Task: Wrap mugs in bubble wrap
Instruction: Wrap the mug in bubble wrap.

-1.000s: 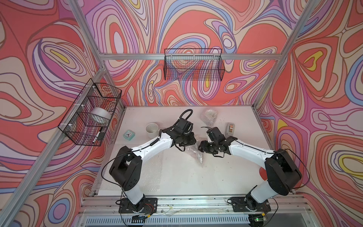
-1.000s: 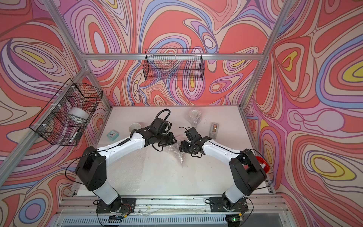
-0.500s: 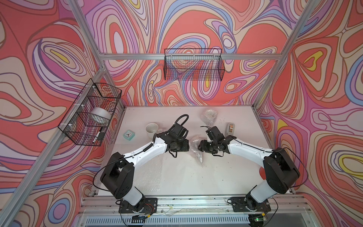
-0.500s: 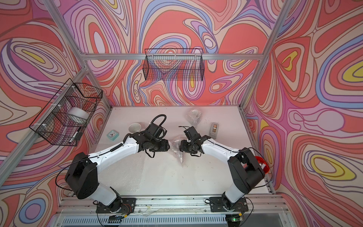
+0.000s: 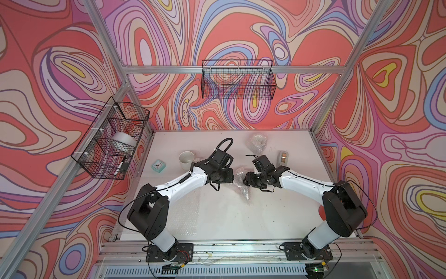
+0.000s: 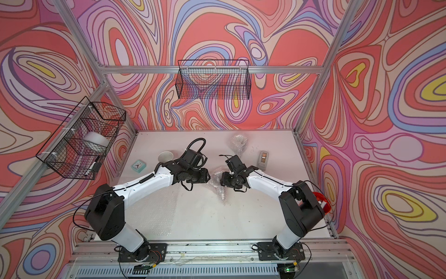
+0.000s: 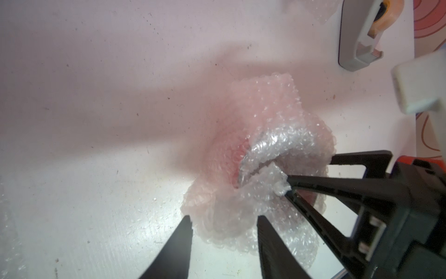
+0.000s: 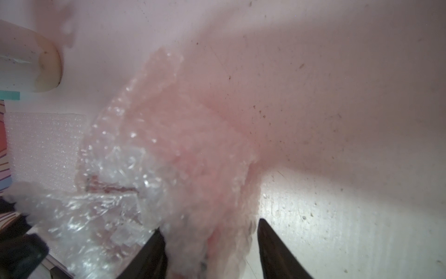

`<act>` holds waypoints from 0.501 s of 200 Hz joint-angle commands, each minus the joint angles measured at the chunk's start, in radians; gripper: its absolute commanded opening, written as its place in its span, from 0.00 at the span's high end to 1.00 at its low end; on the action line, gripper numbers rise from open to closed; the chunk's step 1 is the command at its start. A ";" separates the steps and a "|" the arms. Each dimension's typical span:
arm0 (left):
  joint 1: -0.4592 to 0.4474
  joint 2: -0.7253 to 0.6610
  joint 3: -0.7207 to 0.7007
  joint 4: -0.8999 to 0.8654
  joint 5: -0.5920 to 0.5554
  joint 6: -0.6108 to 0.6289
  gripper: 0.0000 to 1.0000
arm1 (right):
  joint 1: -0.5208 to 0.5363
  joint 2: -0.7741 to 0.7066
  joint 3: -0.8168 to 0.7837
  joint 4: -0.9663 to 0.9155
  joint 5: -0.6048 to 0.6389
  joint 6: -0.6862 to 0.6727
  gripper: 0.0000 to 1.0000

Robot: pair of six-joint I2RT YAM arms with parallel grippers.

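Over the worktop, in both top views: the bundle, a mug rolled in wrap, lies mid-worktop between the two arm ends, its loose tail pointing toward the near edge.
Left arm, change: a second ago the left fingers reached onto the bundle from the far side. Half a second ago they had drawn off to the left, with a gap showing. Now they are back against its left flank.
Right arm, change: the right fingers have barely shifted and keep to the bundle's right side.
Other things: the bare mug and clock stand untouched at far left. A far bundle rests by the back wall. A flat sheet lies beside the left arm.
Left wrist view, left fingers: apart, with a lobe of wrap filling the gap between them. Whether they press on it I cannot tell.
Left wrist view, right fingers: clamped on the bundle, one tip buried in bunched wrap at its hollow.
Right wrist view: the bundle runs between the right fingers. The picture is blurred. A reddish tint shows through, but the mug itself is not plainly seen.
Meaning for the task: I judge this a re-grip, with the right side anchoring while the left takes a fresh hold lower down to fold more wrap in. The tail is still loose, so this mug is only part wrapped, and the bare mug is yet to be done.
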State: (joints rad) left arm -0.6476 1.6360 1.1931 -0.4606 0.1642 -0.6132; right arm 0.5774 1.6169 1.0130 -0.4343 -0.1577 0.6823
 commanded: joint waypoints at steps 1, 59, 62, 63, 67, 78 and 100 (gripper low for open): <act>0.006 0.032 0.056 -0.017 -0.009 0.029 0.62 | -0.002 0.023 0.015 -0.023 0.026 -0.004 0.42; 0.008 0.049 0.072 -0.001 0.035 0.030 0.89 | -0.002 0.028 0.018 -0.024 0.024 -0.006 0.43; 0.008 0.048 0.072 -0.001 0.037 0.030 0.91 | -0.002 0.028 0.018 -0.025 0.024 -0.006 0.43; 0.008 0.048 0.071 -0.001 0.038 0.029 0.91 | -0.002 0.029 0.018 -0.024 0.024 -0.006 0.43; 0.008 0.047 0.071 0.002 0.040 0.028 0.94 | -0.002 0.029 0.019 -0.025 0.024 -0.006 0.43; 0.009 0.042 0.068 0.011 0.051 0.026 0.99 | -0.002 0.031 0.019 -0.025 0.023 -0.008 0.43; 0.006 0.038 0.063 0.040 0.089 0.012 1.00 | -0.002 0.033 0.019 -0.025 0.020 -0.009 0.43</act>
State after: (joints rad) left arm -0.6460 1.6669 1.2438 -0.4591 0.2020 -0.5957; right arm 0.5774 1.6203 1.0157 -0.4358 -0.1577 0.6819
